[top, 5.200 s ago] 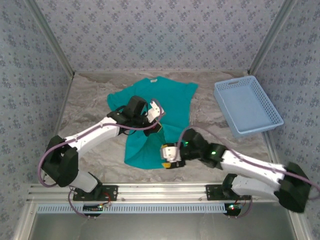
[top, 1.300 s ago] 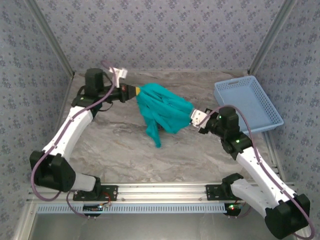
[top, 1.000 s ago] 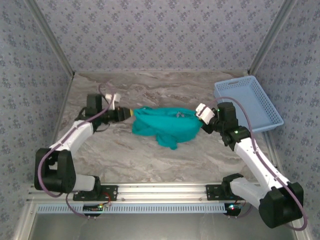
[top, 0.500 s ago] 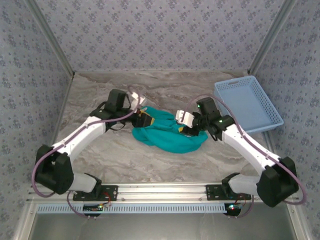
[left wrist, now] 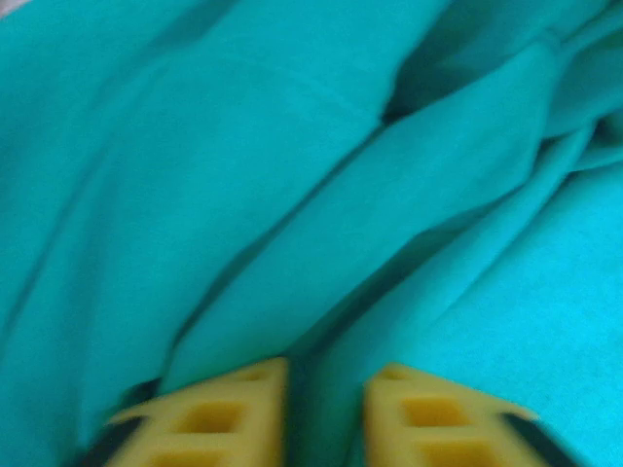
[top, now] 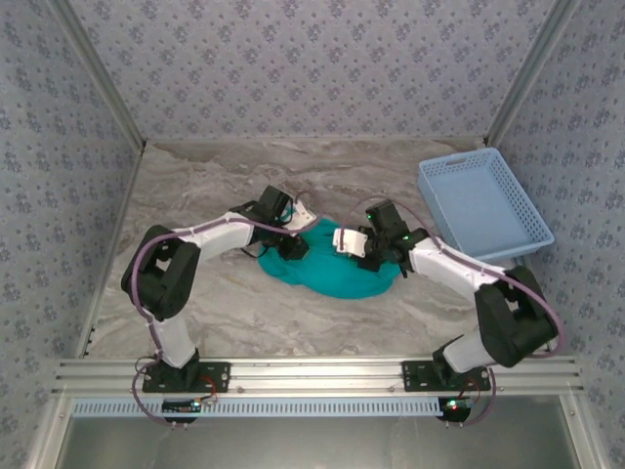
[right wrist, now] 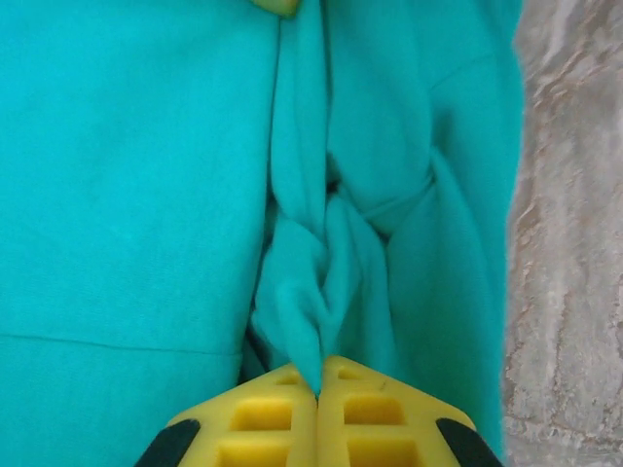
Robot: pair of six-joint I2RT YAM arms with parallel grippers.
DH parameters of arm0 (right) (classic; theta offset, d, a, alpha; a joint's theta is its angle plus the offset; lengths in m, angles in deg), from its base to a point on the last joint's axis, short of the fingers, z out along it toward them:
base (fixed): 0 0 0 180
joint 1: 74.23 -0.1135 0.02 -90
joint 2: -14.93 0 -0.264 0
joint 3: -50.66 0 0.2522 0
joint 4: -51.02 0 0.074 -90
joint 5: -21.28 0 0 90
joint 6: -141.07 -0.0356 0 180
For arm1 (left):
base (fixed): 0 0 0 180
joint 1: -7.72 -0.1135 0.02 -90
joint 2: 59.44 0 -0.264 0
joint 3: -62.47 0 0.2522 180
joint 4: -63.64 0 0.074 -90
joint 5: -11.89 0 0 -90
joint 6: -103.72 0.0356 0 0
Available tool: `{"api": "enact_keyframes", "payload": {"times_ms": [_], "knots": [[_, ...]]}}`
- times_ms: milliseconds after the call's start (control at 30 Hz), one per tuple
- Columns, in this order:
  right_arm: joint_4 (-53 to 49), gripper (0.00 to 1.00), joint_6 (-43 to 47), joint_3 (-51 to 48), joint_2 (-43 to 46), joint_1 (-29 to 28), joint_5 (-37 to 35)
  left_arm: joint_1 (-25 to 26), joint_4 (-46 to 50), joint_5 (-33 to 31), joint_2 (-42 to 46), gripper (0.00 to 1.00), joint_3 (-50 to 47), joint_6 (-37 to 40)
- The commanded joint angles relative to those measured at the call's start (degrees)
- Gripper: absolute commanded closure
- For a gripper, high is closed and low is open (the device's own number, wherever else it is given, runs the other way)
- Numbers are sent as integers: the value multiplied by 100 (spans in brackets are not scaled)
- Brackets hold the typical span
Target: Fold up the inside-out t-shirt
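Teal cloth, the inside-out t-shirt, lies bunched in a heap at the middle of the marbled surface. At its left edge the left gripper stands narrow, a fold of the cloth running between its yellow fingers. At its right the right gripper is pinched tight on a gathered ridge of shirt. Well apart, far right, sits a light blue basket.

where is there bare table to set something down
Bare table runs along the back wall beyond the shirt, along the near rail in front of it, and by the left wall. Crowded: the middle, where the left gripper and right gripper sit on the shirt, and the right side by the basket.
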Motion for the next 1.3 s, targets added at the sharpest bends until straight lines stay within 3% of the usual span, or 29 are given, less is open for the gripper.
{"api": "enact_keyframes", "payload": {"times_ms": [0, 133, 200, 300, 433, 533, 567, 667, 767, 867, 1000, 1133, 1267], "knots": [[-264, 100, -277, 252, 893, 393, 1432, -386, 655, 141, 427, 100, 686, -676], [-900, 100, -658, 628, 1524, 993, 2886, -756, -389, 1863, 1675, 100, 27, -1649], [-701, 100, -1142, 570, 1721, 1433, 3467, -871, -805, 2652, 2054, 100, -274, -2056], [106, 100, -2191, 242, 1667, 2063, 3526, -1304, -1297, 3185, 2135, 100, -833, -2811], [80, 100, -2747, 195, 984, 2277, 2195, -2068, -2130, 2831, 1847, 100, -1802, -3516], [-196, 95, -2516, 248, 284, 2202, 1491, -2288, -2188, 1990, 1413, 100, -2138, -3204], [-202, 92, -2485, 243, 112, 2125, 1277, -2286, -2089, 1805, 1219, 96, -2117, -3087], [-220, 78, -2271, 193, 38, 1715, 816, -2250, -2035, 2151, 891, 81, -1935, -3090], [-146, 70, -2029, 122, 428, 1281, 292, -2006, -1480, 1781, 1247, 71, -1681, -2713], [-309, 66, -1619, 138, 1031, 825, 235, -1627, -133, 1046, 1633, 68, -1061, -1916], [-664, 53, -676, 139, 1579, 31, 983, -1205, 522, 1117, 2173, 67, -903, -1577], [-153, 54, -199, 6, 803, -667, 1039, -867, -263, 1312, 2534, 64, -1663, -1624], [653, 54, -302, 278, -315, -944, 1239, -795, -1212, 1394, 2094, 60, -2165, -1797]]}}
